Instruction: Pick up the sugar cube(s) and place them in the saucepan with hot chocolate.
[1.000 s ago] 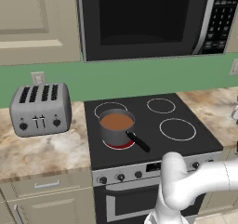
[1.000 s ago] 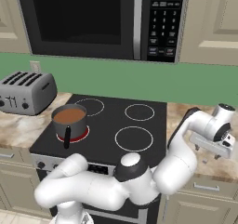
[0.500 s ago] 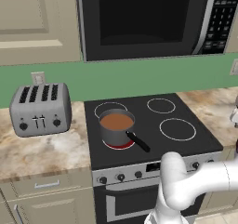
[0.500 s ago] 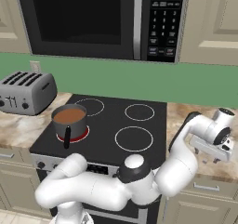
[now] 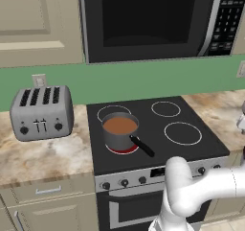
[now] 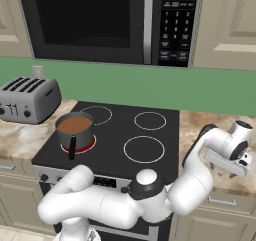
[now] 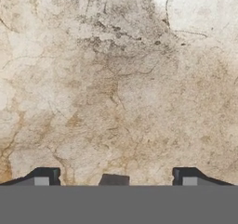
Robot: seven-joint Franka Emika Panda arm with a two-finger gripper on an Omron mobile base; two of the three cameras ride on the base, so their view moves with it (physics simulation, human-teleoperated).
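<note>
The saucepan [image 5: 118,135] is a small grey pot with a black stick handle, on the stove's front left burner. It holds flat reddish-brown hot chocolate [image 5: 119,125], also seen from the right as the saucepan [image 6: 75,135] with hot chocolate [image 6: 75,124]. My gripper [image 6: 231,166] points down over the marble counter right of the stove, far from the pan. In the hand view the gripper [image 7: 116,180] is open, fingertips [image 7: 44,178] wide apart just above the counter. A small dull block, seemingly a sugar cube [image 7: 114,180], lies between them at the bottom edge, mostly hidden.
A silver toaster [image 5: 42,112] stands on the counter left of the stove [image 5: 191,148]. A black microwave [image 5: 153,19] hangs above the burners, with cabinets on both sides. The marble counter [image 6: 200,122] right of the stove runs back to the green wall.
The hand has sunk lower toward the counter right of the stove. The saucepan and toaster have not moved.
</note>
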